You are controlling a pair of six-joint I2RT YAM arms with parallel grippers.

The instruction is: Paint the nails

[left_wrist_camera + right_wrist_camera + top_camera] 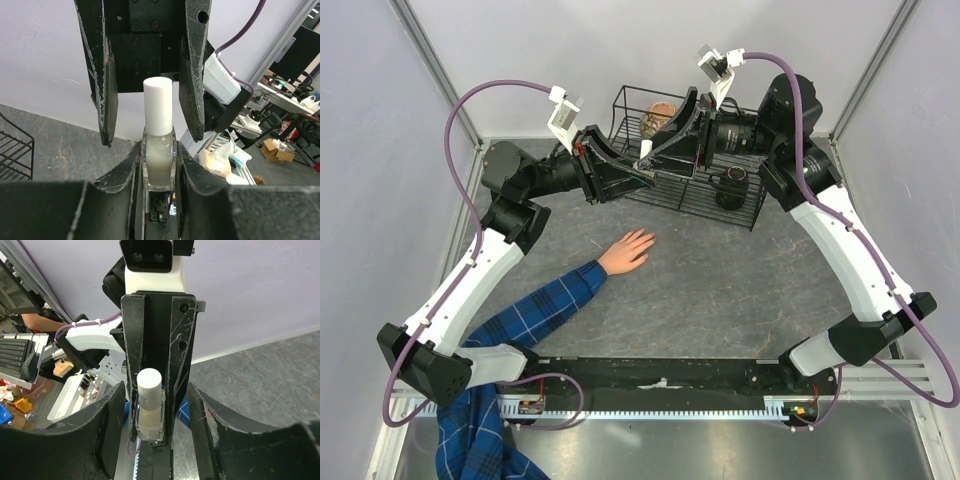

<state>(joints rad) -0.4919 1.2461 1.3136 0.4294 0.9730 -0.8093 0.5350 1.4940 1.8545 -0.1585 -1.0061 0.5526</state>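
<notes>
A light skin-coloured hand (626,251) with a blue plaid sleeve (535,310) lies palm down on the grey table. Its tiny pale nails (648,239) point to the far right. My left gripper (642,160) (159,167) is raised near the wire basket, shut on a small clear bottle (159,157) (150,412) of pale liquid with a white cap (158,105) (149,385). My right gripper (665,138) (155,392) faces it, open. Its fingers (192,90) straddle the white cap with a gap on each side.
A black wire basket (745,215) stands at the back, holding a brown object (660,118) and a black jar (732,186). Both arms meet just in front of and over it. Metal frame posts and pale walls close in the table.
</notes>
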